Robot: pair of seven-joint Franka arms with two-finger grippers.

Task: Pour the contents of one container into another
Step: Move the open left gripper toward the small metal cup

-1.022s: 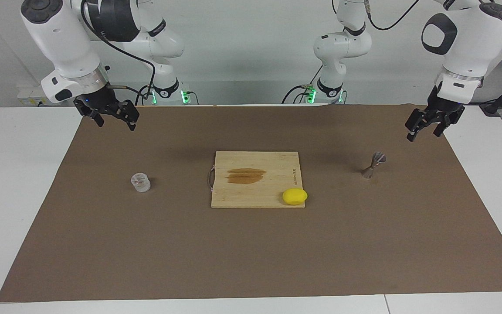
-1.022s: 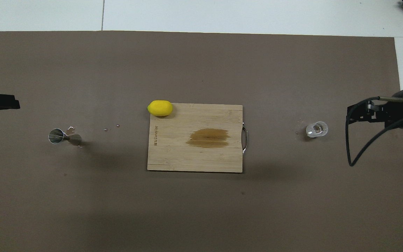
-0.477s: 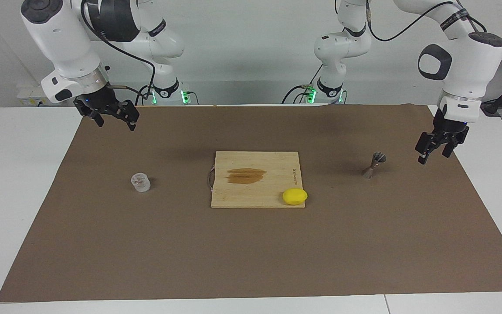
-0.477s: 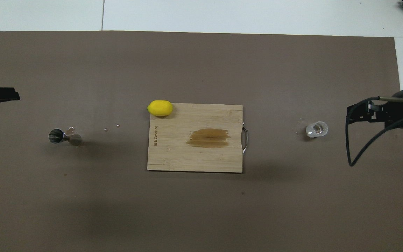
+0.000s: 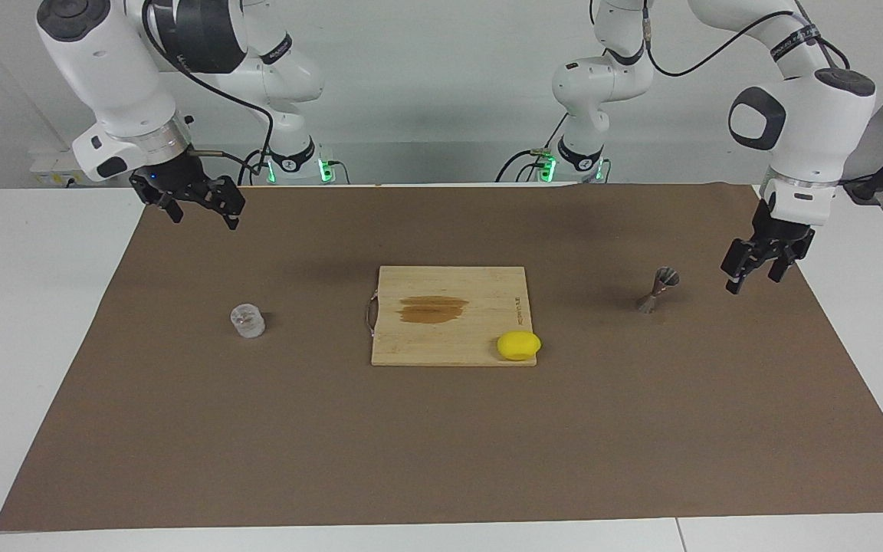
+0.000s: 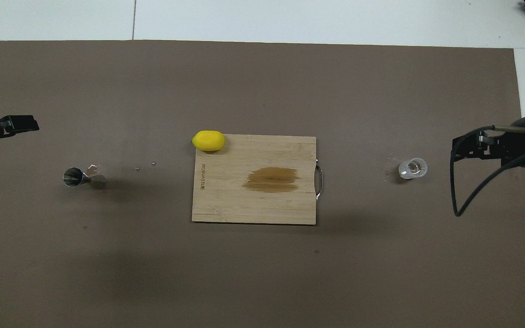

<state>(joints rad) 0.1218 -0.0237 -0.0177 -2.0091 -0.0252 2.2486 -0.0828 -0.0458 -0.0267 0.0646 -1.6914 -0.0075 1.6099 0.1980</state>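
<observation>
The clear squat cup (image 5: 247,320) stands on the brown mat toward the right arm's end of the table; it also shows in the overhead view (image 6: 412,168). The metal hourglass jigger (image 5: 656,290) stands upright toward the left arm's end and shows in the overhead view (image 6: 80,177) too. My left gripper (image 5: 752,282) hangs open and empty, high over the mat beside the jigger, apart from it; the overhead view shows it (image 6: 25,124) at the edge. My right gripper (image 5: 205,221) (image 6: 460,148) is open and empty, raised over the mat's edge near the cup.
A wooden cutting board (image 5: 449,337) with a dark wet stain lies mid-table between cup and jigger. A yellow lemon (image 5: 519,345) sits at its corner away from the robots, toward the jigger. A few droplets (image 6: 91,167) lie by the jigger. The brown mat (image 5: 441,445) covers the table.
My left gripper has come down and moved in over the mat toward the jigger. The right arm, cup, jigger and lemon have not moved.
</observation>
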